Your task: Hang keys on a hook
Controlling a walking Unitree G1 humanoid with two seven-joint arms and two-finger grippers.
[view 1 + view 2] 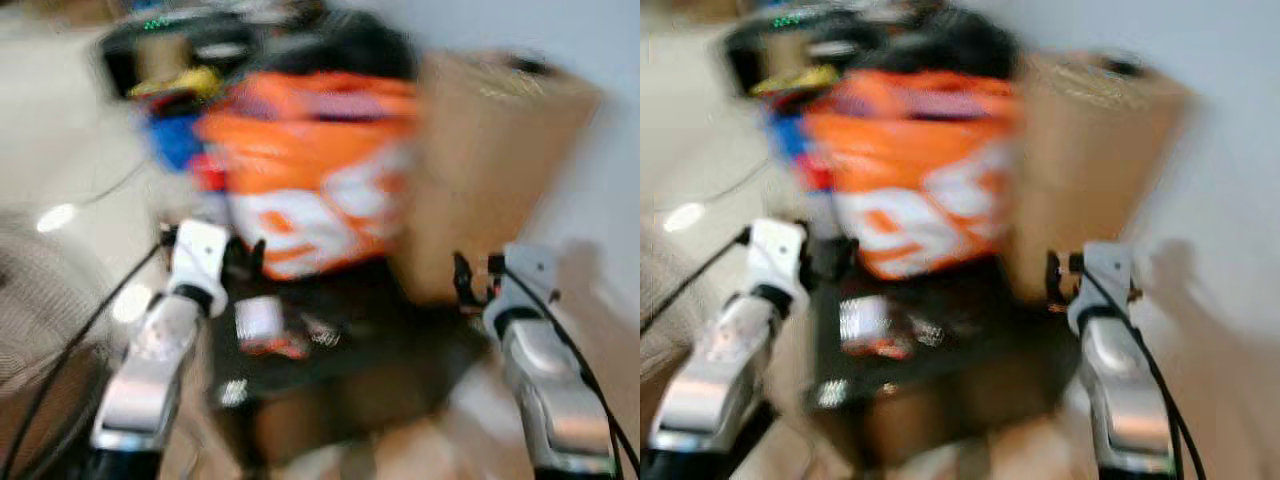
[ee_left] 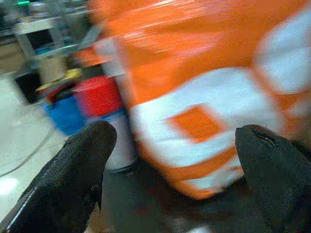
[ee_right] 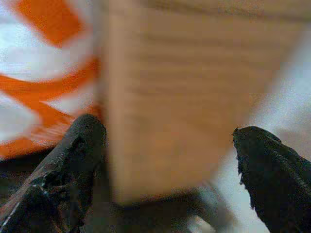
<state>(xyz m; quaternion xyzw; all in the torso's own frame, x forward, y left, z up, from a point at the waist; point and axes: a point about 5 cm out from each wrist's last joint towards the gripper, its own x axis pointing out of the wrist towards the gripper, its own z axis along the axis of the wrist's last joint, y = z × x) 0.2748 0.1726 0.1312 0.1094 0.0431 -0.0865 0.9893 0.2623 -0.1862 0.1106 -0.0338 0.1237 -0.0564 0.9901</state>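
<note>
Blurring heavily across a pale floor (image 1: 70,150) and a light wall (image 1: 600,60). Standing ahead on a dark low surface (image 1: 400,350): a large orange and white bag (image 1: 310,170), touching a brown cardboard box (image 1: 490,150) on its right. Lying near the bag's foot, a small whitish and red clutter (image 1: 275,330), possibly the keys, too smeared to tell. Reaching forward with fingers spread wide and holding nothing: left gripper (image 2: 175,160) facing the bag, right gripper (image 3: 167,160) facing the box. Sitting to the left of the bag: red and blue containers (image 2: 82,102).
</note>
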